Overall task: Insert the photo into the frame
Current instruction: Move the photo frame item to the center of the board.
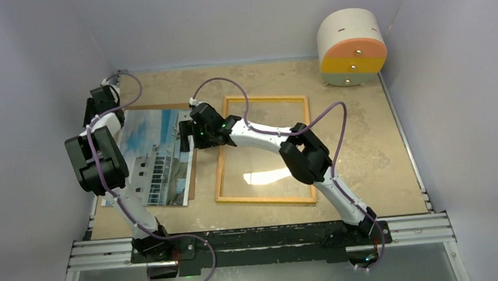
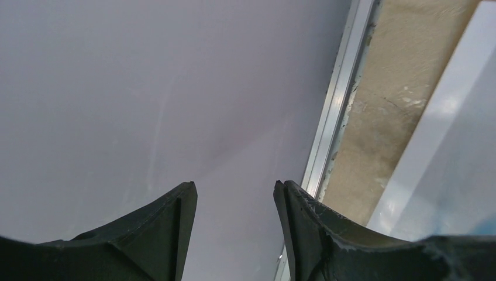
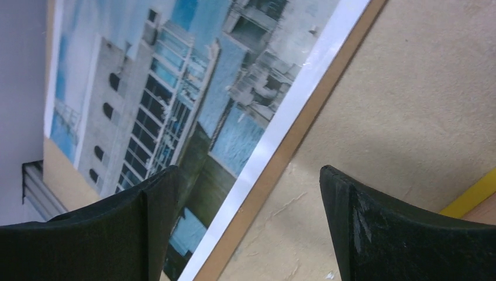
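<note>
Top external view first, and I'm counting: one photo (image 1: 157,161), one frame (image 1: 266,98), one brown backing board (image 1: 194,175) and two arms. The photo lies face up on the board at the left of the desk (image 1: 367,138). The board shows as a thin brown strip along the photo's right and far edges. The frame lies flat mid-desk, just beside the board, with its pane catching a bright glare.

Far right at the back stands a round white container (image 1: 352,46) with orange, yellow and grey-green fronts, well apart from everything else. My right arm reaches across the frame and covers some of its far-left corner. The left arm hangs over the photo's left side and hides a good part of it.

On the right wrist camera, the right tool (image 3: 248,170) has its jaws spread wide, holding nothing. One finger is over the photo (image 3: 175,99) and the other over bare desk, with the board's edge (image 3: 292,146) running between them. A yellow sliver of the frame (image 3: 474,196) shows at the right. I can't tell if it's touching down.

The left tool (image 2: 235,190) has its jaws parted with nothing between them. It points at the grey wall beside the desk's metal rail (image 2: 336,111).
</note>
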### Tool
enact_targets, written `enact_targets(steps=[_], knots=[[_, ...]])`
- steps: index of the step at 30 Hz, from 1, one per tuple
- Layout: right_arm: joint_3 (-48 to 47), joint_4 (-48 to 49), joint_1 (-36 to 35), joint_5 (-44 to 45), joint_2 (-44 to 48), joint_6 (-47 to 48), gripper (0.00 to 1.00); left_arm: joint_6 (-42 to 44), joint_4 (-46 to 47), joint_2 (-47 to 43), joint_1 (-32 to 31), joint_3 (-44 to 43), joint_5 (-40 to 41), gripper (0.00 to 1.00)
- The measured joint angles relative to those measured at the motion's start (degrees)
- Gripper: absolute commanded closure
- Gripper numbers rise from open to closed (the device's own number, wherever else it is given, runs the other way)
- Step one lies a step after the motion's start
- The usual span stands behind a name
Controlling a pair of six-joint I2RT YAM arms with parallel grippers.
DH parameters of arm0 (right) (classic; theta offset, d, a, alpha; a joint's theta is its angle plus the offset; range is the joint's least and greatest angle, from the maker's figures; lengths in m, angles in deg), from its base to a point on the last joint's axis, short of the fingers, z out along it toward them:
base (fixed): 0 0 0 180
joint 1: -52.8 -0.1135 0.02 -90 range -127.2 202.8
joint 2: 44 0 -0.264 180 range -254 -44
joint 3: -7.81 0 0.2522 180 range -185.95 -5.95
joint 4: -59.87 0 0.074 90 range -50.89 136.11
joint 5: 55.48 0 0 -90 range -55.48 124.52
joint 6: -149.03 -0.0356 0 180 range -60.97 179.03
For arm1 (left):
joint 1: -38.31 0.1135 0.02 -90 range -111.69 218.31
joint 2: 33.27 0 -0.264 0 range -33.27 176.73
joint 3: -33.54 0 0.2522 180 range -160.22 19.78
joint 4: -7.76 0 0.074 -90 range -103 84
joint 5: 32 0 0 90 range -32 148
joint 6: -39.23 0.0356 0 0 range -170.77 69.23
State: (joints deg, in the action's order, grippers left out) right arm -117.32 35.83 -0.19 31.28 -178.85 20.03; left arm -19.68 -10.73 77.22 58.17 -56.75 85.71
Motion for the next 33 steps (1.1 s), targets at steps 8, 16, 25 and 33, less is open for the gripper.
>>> enact_targets(steps=[8,16,25,33], knots=[[-0.5,-2.2,0.2,2.3,-1.9,-1.7,0.11,1.0,8.3,7.1,-0.1,3.0,5.6,0.41],[0.0,-2.3,1.6,2.2,-1.9,-3.8,0.09,-1.6,5.5,7.9,-0.2,2.8,2.6,0.38],[0.7,-0.2,4.1,2.3,-1.9,-5.4,0.09,-3.1,3.6,7.0,-0.5,2.7,-1.4,0.38],[-0.2,2.5,6.1,2.0,-3.3,-8.0,0.09,-3.7,1.8,5.8,-1.9,3.2,-5.3,0.38]])
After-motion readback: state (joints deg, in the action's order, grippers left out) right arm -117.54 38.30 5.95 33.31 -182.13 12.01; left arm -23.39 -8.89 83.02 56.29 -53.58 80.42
